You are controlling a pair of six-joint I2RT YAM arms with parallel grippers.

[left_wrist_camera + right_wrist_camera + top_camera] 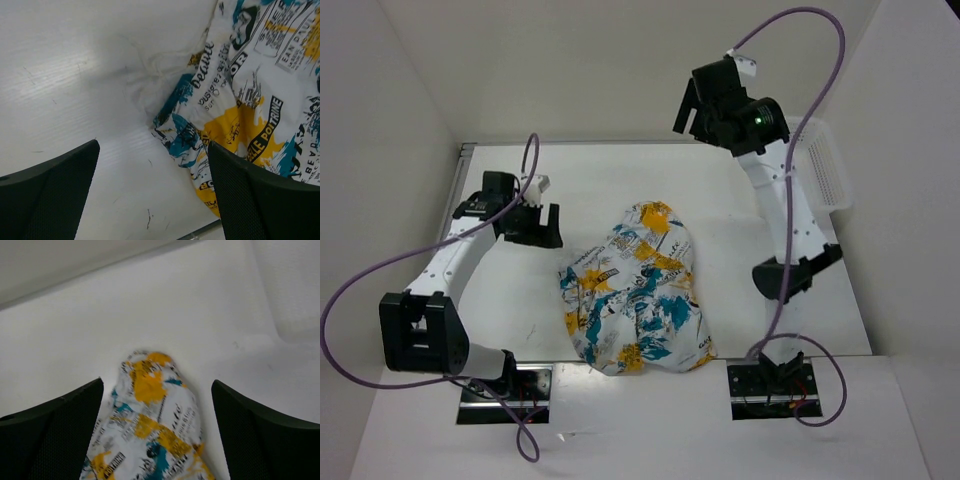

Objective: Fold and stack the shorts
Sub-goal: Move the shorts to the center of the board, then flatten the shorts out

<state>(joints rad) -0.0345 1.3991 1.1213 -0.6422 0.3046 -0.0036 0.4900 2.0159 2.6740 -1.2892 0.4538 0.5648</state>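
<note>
Your bench (570, 180) is a plain white top boxed in by white walls (600, 70) on the left, the back and the right. In the left wrist view you can see fine dark scuff marks (148, 218) and hairline scratches on it. The shorts (635, 290) lie in a rumpled heap at the middle of the bench, toward its near edge, between the two arms. Your left tool (532, 228) is low over the bench just beside the shorts' left side. Its fingers (50, 195) are spread wide with bare bench and the edge of the shorts showing between them. Your right tool (698, 108) hangs high over the far right part, also wide apart and holding nothing. Its camera looks down on the far end of the shorts. A white mesh basket (828, 172) stands against the right wall. Purple cables (843, 50) loop from both arms.
</note>
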